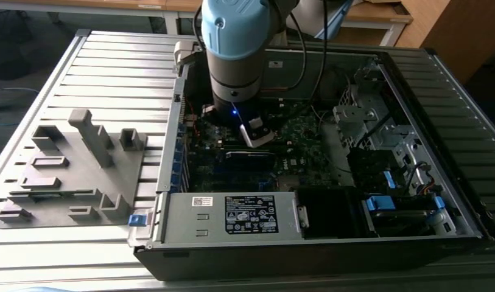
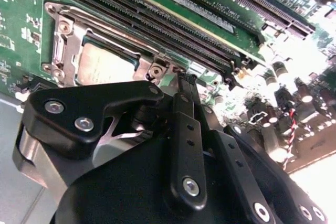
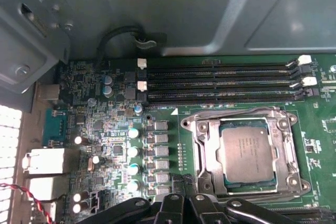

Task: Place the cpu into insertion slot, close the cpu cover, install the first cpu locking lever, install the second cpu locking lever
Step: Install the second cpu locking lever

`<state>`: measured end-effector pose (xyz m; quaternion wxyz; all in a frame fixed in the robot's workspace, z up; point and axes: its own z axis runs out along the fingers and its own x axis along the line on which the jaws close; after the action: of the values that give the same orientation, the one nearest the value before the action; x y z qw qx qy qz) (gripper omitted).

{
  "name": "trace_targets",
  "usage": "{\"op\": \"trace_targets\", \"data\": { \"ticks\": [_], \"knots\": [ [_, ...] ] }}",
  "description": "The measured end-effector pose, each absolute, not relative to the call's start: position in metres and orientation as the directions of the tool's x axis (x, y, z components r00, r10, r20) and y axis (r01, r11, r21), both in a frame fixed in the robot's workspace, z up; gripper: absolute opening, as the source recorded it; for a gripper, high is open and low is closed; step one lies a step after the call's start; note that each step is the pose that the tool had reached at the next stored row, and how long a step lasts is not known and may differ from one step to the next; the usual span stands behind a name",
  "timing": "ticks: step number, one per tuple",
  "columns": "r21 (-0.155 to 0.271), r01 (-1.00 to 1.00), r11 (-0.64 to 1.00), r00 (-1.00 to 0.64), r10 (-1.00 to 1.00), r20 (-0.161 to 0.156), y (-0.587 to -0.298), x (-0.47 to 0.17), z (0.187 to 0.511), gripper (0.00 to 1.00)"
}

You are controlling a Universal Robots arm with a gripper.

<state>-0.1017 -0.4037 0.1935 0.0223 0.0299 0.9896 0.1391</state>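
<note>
The cpu (image 3: 247, 156) lies flat in the insertion slot (image 3: 207, 153) on the green motherboard; its silver-grey top also shows in the second wrist view (image 2: 105, 64). The silver cpu cover (image 3: 286, 150) lies down around the chip, which shows through its cut-out. A thin metal locking lever (image 3: 236, 114) runs along the socket side that faces the memory slots. My gripper (image 3: 186, 199) is shut with nothing in it, and its black fingertips (image 2: 184, 80) hover just beside the socket's edge. In the exterior view the gripper (image 1: 258, 135) reaches down inside the open computer case.
Long black memory slots (image 3: 220, 82) run beside the socket, and rows of capacitors (image 3: 134, 150) stand on its other side. The case wall (image 3: 173, 9), a silver power supply (image 1: 231, 214) and a drive cage (image 1: 377, 131) ring the board. A grey fixture tray (image 1: 69, 170) sits at the exterior view's left.
</note>
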Motion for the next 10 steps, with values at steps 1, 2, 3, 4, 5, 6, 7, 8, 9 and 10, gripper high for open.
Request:
{"op": "trace_targets", "data": {
  "ticks": [1,2,3,4,5,6,7,8,9,10],
  "knots": [
    [0.278,0.053,0.959,-0.997,0.065,-0.036,-0.4037,-0.1017,0.1928,0.11],
    [0.279,0.053,0.959,-0.997,0.065,-0.036,-0.4037,-0.1017,0.1924,0.11],
    [0.279,0.053,0.959,-0.997,0.065,-0.036,-0.4037,-0.1017,0.1922,0.11],
    [0.279,0.053,0.959,-0.997,0.065,-0.035,-0.4037,-0.1017,0.1921,0.11],
    [0.279,0.053,0.959,-0.997,0.065,-0.036,-0.4037,-0.1017,0.1919,0.11],
    [0.278,0.053,0.959,-0.997,0.065,-0.036,-0.4036,-0.1016,0.1918,0.11],
    [0.273,0.053,0.961,-0.997,0.065,-0.037,-0.4036,-0.1016,0.1917,0.11],
    [0.265,0.053,0.963,-0.997,0.065,-0.038,-0.4036,-0.1017,0.1917,0.11],
    [0.255,0.052,0.966,-0.997,0.064,-0.039,-0.4036,-0.1017,0.1917,0.11],
    [0.247,0.052,0.968,-0.997,0.064,-0.040,-0.4036,-0.1017,0.1916,0.11]
  ]
}}
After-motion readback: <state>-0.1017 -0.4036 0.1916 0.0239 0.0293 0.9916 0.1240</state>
